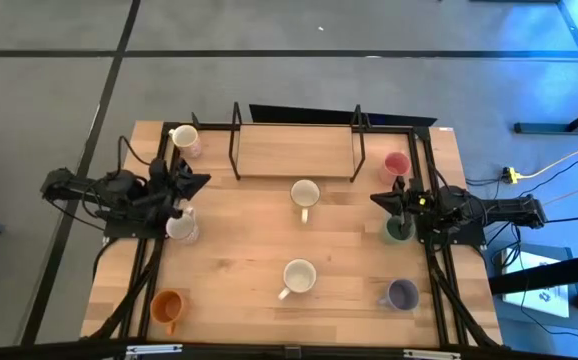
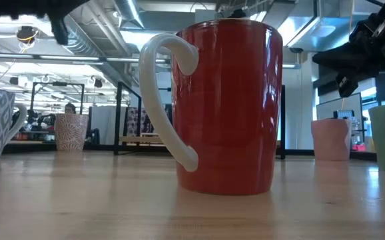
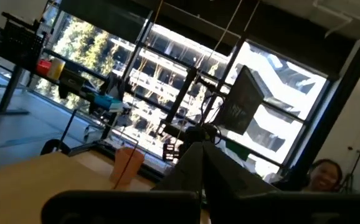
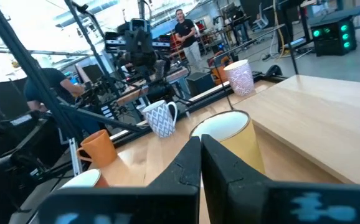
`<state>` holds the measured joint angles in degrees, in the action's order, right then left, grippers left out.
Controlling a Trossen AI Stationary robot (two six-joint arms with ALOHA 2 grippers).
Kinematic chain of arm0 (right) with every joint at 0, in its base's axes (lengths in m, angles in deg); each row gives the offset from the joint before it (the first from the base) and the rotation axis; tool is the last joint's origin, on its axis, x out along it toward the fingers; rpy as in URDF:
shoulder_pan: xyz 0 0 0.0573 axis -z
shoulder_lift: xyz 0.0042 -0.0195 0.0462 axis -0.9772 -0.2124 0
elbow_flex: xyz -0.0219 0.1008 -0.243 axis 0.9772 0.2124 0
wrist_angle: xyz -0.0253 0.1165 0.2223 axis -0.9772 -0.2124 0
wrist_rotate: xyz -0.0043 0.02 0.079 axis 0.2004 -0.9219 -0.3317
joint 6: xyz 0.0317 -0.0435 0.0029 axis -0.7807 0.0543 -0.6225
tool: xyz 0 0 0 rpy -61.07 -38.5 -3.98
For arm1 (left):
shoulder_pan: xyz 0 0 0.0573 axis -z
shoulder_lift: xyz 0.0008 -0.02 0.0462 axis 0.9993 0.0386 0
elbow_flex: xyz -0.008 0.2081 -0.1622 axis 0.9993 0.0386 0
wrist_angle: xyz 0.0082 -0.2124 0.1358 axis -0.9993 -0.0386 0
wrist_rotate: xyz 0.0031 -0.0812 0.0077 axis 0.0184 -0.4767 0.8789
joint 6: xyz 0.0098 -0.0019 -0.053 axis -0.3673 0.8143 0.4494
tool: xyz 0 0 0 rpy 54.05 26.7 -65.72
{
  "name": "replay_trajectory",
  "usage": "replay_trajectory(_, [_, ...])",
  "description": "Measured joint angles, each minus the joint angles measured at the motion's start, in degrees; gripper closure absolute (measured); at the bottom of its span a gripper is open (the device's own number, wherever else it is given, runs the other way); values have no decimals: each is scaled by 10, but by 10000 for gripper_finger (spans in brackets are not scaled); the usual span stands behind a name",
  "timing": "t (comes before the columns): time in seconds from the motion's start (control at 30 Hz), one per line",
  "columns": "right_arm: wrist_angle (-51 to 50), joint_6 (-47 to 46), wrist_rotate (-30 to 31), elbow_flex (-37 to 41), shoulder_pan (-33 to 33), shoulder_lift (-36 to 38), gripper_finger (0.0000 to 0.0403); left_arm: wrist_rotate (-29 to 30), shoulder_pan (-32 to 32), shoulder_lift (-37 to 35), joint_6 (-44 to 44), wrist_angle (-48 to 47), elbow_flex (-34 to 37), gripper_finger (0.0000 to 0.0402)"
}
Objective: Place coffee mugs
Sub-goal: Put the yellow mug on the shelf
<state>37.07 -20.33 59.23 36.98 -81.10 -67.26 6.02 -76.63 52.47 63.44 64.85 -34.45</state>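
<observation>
Both grippers are shut tight and hold nothing. We see the left gripper (image 1: 197, 183) at the left side of the wooden table (image 1: 239, 250), between a speckled cream mug (image 1: 184, 138) near the back and a patterned white mug (image 1: 181, 226) closer to the front. Our right gripper (image 1: 381, 199) is at the right side, between the pink mug (image 1: 396, 165) and the green mug (image 1: 398, 229).

We count eight mugs, all standing up and well apart. A cream mug (image 1: 305, 194) sits in the middle, just in front of the low wooden shelf (image 1: 294, 150). Another mug (image 1: 299, 276) sits nearer the front; in the low view it is red outside with a white handle (image 2: 229, 107). An orange mug (image 1: 168, 306) is at the front left corner. A purple-grey mug (image 1: 402, 294) is at the front right.
</observation>
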Motion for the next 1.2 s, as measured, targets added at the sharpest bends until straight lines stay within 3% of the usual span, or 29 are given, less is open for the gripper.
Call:
replay_trajectory(0.2, [0, 0, 0, 0, 0, 0, 402, 29, -7, 153, -41, -13, -110, 401])
replay_trajectory(0.4, [1, 0, 0, 0, 0, 0, 402, 12, -38, 302, -36, 11, -216, 401])
replay_trajectory(0.6, [2, 0, 0, 0, 0, 0, 402, 42, -69, 398, -70, 32, -300, 401])
replay_trajectory(0.8, [0, 1, -6, 0, 0, 0, 402, 24, -103, 500, -85, 18, -370, 384])
replay_trajectory(0.93, [-2, 4, -6, 0, 0, 0, 402, -18, -132, 559, -44, -66, -435, 333])
replay_trajectory(1.2, [-6, 4, -7, -1, 0, 0, 402, -58, -178, 686, 19, -341, -622, 253])
